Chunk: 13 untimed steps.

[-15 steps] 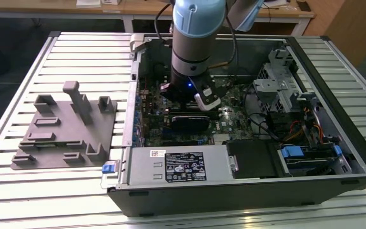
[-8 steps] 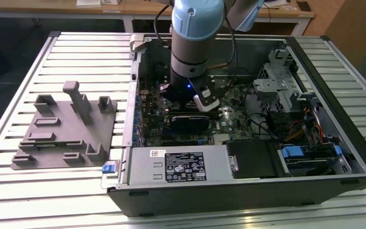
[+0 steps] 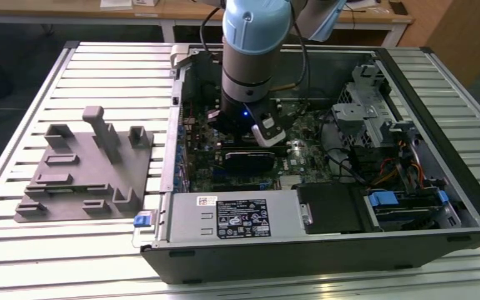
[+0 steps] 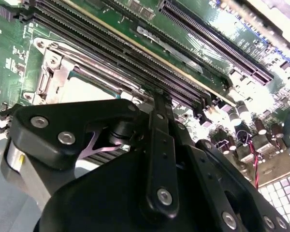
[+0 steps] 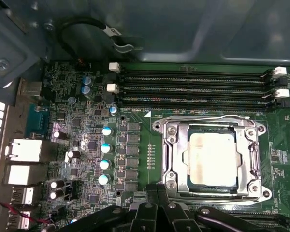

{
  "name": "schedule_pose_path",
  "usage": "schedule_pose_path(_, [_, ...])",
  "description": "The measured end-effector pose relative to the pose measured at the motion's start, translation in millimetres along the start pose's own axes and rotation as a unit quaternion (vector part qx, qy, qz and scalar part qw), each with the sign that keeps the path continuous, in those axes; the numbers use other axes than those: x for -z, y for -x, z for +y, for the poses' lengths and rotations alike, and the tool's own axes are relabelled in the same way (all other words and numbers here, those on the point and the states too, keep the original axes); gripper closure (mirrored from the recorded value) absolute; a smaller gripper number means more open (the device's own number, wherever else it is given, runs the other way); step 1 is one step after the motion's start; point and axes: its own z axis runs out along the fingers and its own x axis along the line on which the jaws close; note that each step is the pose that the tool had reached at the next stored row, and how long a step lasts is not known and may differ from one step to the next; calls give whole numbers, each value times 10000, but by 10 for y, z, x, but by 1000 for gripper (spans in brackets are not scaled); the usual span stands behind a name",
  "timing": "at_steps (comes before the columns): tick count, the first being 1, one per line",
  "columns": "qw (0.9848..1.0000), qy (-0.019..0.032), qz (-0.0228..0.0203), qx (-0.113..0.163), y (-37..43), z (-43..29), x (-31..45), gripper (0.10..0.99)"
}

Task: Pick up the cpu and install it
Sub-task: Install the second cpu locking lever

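Motherboard (image 5: 135,96) and open computer case (image 3: 440,156) take up most of what we see, the case lying on its side on a slatted metal table (image 3: 98,69). We find the cpu (image 5: 211,153) already seated flat inside the metal socket frame (image 5: 170,145), its pale silvery top showing in both wrist views, just beside the long memory slots (image 5: 193,82). The gripper (image 4: 157,104) hangs low inside the case, close above the board and next to the socket; its dark fingers (image 4: 160,145) look pressed together with nothing between them. In the exterior view, the arm (image 3: 252,56) comes down near the case's middle. A grey plastic tray (image 3: 85,169) sits on the table, outside the case, toward the exterior view's left.
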Motion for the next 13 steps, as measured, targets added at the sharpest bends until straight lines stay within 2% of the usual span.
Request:
schedule_pose_path(6, [10000, 8, -2, 0, -2, 3, 8, 980])
schedule_pose_path(13, [10000, 30, -2, 0, -5, 29, 125, 980])
